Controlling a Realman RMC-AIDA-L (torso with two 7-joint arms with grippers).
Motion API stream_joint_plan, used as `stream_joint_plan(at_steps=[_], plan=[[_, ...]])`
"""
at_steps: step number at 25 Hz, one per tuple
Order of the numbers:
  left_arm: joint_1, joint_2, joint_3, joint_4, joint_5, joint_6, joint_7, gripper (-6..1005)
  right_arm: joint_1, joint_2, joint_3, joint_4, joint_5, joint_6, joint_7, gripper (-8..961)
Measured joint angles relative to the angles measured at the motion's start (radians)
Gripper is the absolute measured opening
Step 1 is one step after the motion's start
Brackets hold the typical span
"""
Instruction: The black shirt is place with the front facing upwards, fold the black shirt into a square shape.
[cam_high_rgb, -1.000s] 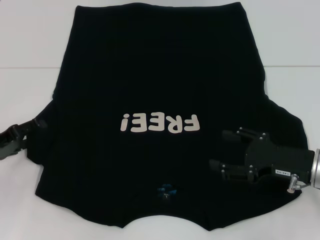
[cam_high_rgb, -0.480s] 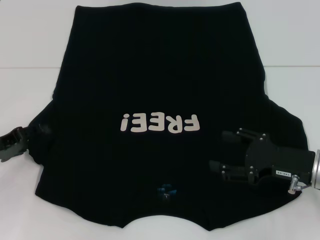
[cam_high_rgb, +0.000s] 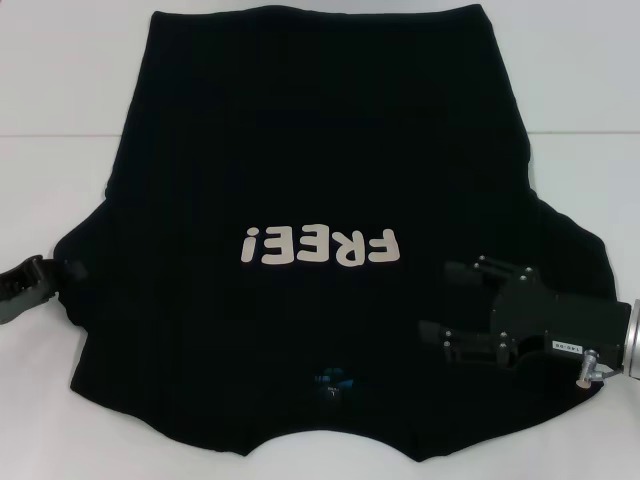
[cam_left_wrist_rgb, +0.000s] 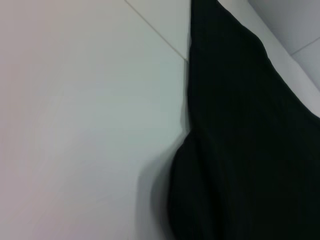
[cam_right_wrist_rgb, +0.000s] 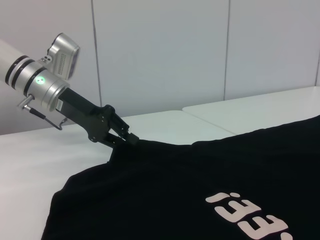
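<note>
One black shirt (cam_high_rgb: 310, 180), short-sleeved, lying flat and front up on a white table (cam_high_rgb: 60, 80). It fills most of the head view: hem toward the upper edge of the frame, collar toward the lower edge, one sleeve spreading to the left middle and the other to the right middle. Pale block lettering "FREE!" (cam_high_rgb: 320, 246) sits just below the frame's centre and reads upside down from the head camera. A small blue neck label (cam_high_rgb: 333, 381) shows at the lower centre, just inside the collar.

One left gripper (cam_high_rgb: 45, 272), at the far left edge of the head view, level with the lettering. Its fingers are about half open, closing at the outer edge of the shirt's left sleeve. The right wrist view shows this from across the table: the left gripper (cam_right_wrist_rgb: 125, 138) appears in the left middle of that frame, its fingertips still apart, closing at the sleeve edge, and the cloth there is drawn up slightly into a point. The left wrist view shows only black cloth (cam_left_wrist_rgb: 240, 150) filling the right half of the frame, with bare white table (cam_left_wrist_rgb: 75, 125) on the left half.

One right gripper (cam_high_rgb: 440, 300), at the lower right of the head view, over the shirt's right sleeve and shoulder area. Its two fingers are spread apart, pointing toward the frame's centre, with nothing between them.
</note>
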Motion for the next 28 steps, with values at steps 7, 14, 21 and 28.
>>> stream_joint_plan(at_steps=[7,14,21,28], plan=[[-0.006,0.000,0.043,0.001,0.000,-0.020,-0.001,220,-0.001,0.000,0.000,0.000,0.002,0.000,0.000,895],[-0.006,0.001,0.035,0.024,0.000,-0.028,-0.001,3,-0.003,0.000,0.000,0.000,0.004,0.000,0.001,895],[0.000,0.033,0.030,0.081,-0.007,-0.021,-0.016,1,-0.006,0.000,0.002,-0.005,0.005,-0.005,0.013,895],[-0.020,0.047,0.034,0.104,-0.001,-0.016,-0.047,2,-0.006,0.000,0.003,-0.004,0.005,-0.008,0.014,894]])
